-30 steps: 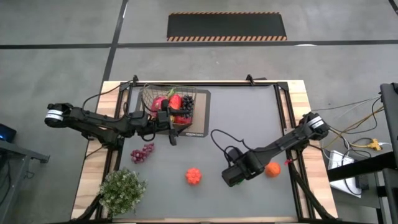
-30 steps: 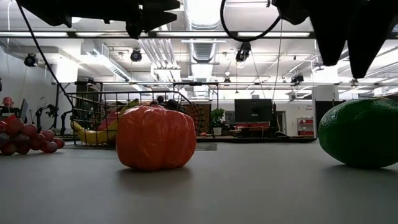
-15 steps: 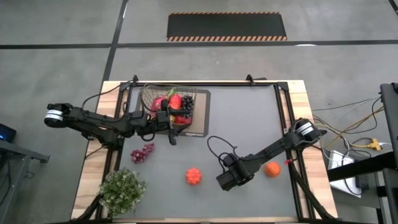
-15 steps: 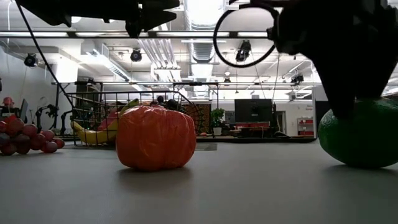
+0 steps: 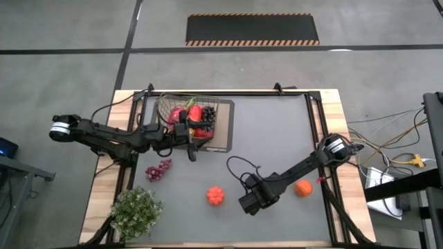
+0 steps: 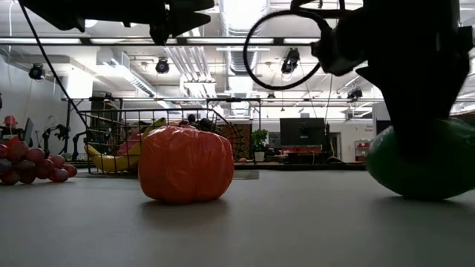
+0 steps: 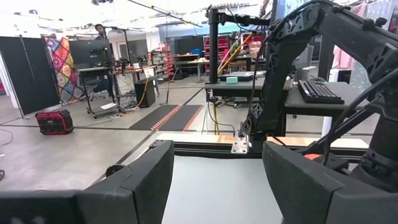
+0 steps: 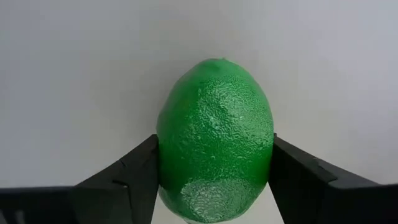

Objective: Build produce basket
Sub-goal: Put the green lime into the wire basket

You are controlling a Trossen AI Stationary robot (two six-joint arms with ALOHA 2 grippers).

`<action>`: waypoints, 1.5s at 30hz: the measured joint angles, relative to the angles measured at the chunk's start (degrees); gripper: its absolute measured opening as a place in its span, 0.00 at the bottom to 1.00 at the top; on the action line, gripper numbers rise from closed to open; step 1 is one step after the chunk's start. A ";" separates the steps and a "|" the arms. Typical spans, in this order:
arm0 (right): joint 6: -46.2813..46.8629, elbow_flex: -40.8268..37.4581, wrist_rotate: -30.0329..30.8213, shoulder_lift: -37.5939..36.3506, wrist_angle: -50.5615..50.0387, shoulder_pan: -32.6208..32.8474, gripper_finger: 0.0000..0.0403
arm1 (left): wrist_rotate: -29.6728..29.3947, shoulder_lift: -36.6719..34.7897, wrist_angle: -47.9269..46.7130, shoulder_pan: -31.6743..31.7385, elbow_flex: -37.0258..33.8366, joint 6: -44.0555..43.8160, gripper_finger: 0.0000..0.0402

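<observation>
1. We start with the basket (image 5: 188, 119). It sits near the far left part of the bench (image 5: 277, 138), and some of the produce (image 5: 194, 113) is already in it, red bits and a yellow banana (image 6: 111, 159) that we spot through the wire from the low view.

2. Our right tool (image 8: 214, 180) is down at the bench with a green fruit (image 8: 214, 149) between its two fingers (image 8: 134, 174). The fingers are right up against both sides of the bumpy skin, so we think it is squeezing the fruit (we can't tell if it is lifted yet). In the low view the fruit looks like it rests on the bench.

3. We think the fruit is held by its middle so it won't roll or slip out when it goes up.

4. From above, the right tool (image 5: 249, 202) is near the front middle of the bench, well apart from the basket, so the fruit has a long way to go.

5. Our left tool (image 5: 185, 131) hangs just by the basket's front side. Its fingers (image 7: 134, 183) are spread wide with nothing in them. We guess it waits there to keep out of the way.

6. More things wait on the bench: an orange bumpy one (image 5: 216, 196), a round orange (image 5: 302, 187), and red grapes (image 5: 158, 170). The potted plant (image 5: 135, 211) at the front left corner is not food, so it stays out.
</observation>
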 joint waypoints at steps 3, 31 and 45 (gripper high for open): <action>-6.20 0.15 4.23 -0.74 -0.04 0.10 0.57 | 0.14 0.02 0.00 -0.57 0.00 -0.01 0.57; -86.80 -55.12 31.92 -30.71 114.53 1.04 0.57 | 6.85 13.87 22.86 -11.45 1.48 -1.56 0.57; -88.42 -59.56 28.38 -30.75 122.87 -3.73 0.57 | 1.12 33.24 25.04 -11.44 14.34 0.02 0.82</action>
